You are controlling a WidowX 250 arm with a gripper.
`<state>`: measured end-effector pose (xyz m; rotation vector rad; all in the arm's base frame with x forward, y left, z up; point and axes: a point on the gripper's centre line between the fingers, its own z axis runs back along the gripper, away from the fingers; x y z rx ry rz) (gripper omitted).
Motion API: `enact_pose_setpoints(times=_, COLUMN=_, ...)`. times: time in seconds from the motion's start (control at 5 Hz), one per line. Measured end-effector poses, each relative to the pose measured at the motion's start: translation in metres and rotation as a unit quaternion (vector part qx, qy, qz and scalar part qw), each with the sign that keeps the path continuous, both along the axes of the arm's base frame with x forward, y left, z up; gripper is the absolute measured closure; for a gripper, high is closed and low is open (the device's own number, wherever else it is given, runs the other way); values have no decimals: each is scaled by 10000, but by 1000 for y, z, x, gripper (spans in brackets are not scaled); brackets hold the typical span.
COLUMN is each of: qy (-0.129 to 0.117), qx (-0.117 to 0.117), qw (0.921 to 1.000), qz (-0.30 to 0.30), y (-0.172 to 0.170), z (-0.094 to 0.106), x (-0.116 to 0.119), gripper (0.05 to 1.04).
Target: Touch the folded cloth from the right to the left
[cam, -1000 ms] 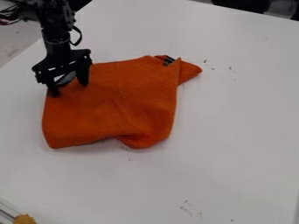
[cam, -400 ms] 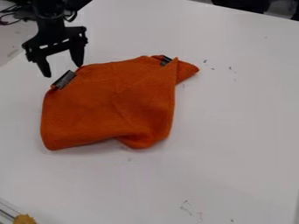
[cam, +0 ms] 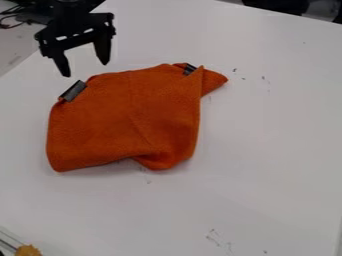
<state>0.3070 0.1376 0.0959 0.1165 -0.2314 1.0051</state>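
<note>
Nearest us, on the near left side of the orange cloth (cam: 127, 120) and well apart from it, we see a small yellowish-brown lump (cam: 28, 251). The cloth lies folded flat on the white counter (cam: 267, 150), and we judge it light and soft, floppy enough to sag if lifted by one corner, with a knitted-looking surface that should grip rather than slip, and nothing fragile in it. Its near edge bulges into a loose rumple, which we could pinch easily but might pull open; the thicker folds farther back look a firmer hold. At the cloth's far left corner sits one dark tab (cam: 73, 91), and near its far right corner another (cam: 190, 69); we expect both to be stiffer than the fabric and would rather take cloth beside them. Just beyond the far left corner, apart from the cloth, hangs the gripper (cam: 85, 69), its fingers spread with nothing between them. Counting up, we have one cloth, two dark tabs, one yellowish-brown lump, one counter and one gripper.
</note>
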Motion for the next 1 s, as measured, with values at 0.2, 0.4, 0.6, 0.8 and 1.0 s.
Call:
enact_pose_setpoints(times=0.2, qy=-44, qx=-228, qw=9987, qz=-455, y=-38, z=6, x=9, gripper=84)
enact_pose_setpoints(times=0.4, qy=96, qx=-292, qw=9939, qz=-1057, y=-76, z=11, x=16, gripper=84)
enact_pose_setpoints(times=0.6, qy=292, qx=-417, qw=9804, qz=-1901, y=-106, z=15, x=25, gripper=84)
enact_pose_setpoints(times=0.8, qy=299, qx=-472, qw=9643, qz=-2590, y=-134, z=15, x=28, gripper=84)
enact_pose_setpoints(times=1.0, qy=181, qx=-415, qw=9550, qz=-2931, y=-149, z=22, x=35, gripper=84)
